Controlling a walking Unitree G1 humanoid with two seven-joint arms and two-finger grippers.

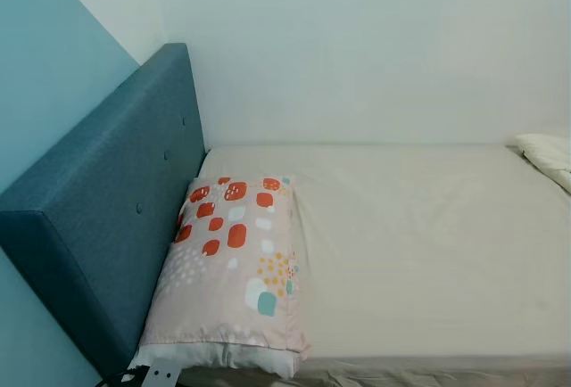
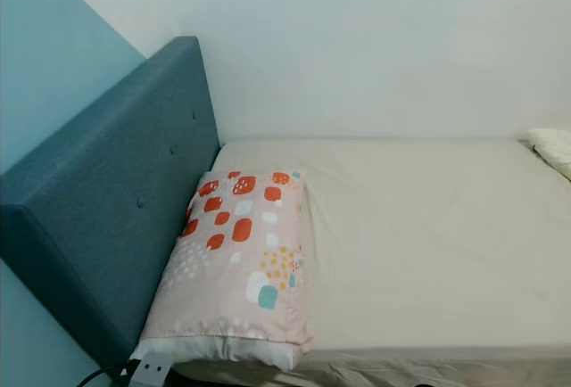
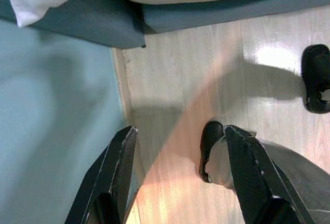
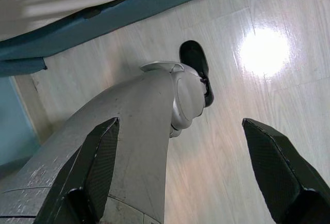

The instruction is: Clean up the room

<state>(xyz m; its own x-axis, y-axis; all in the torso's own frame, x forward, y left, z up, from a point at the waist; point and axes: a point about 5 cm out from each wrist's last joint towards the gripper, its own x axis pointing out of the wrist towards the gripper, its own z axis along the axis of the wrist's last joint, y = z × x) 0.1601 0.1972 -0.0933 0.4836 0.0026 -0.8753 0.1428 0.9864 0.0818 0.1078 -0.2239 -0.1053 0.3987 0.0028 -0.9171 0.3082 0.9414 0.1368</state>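
A pink pillow (image 1: 233, 267) with red, white and teal patches lies at the head of the bed, leaning against the blue padded headboard (image 1: 116, 209). The cream sheet on the mattress (image 1: 428, 244) looks smooth. A second white pillow or folded cloth (image 1: 546, 157) shows at the far right edge of the bed. My left gripper (image 3: 180, 177) hangs open above the wooden floor beside the bed base. My right gripper (image 4: 185, 172) also hangs open over the floor, with my own silver leg between its fingers in view.
A pale part of my left arm and its black cable (image 2: 134, 371) show in front of the bed's front corner. The bed stands in a corner, with a teal wall (image 1: 45, 66) to the left and a white wall (image 1: 375, 48) behind. My black feet (image 3: 315, 78) stand on the wooden floor.
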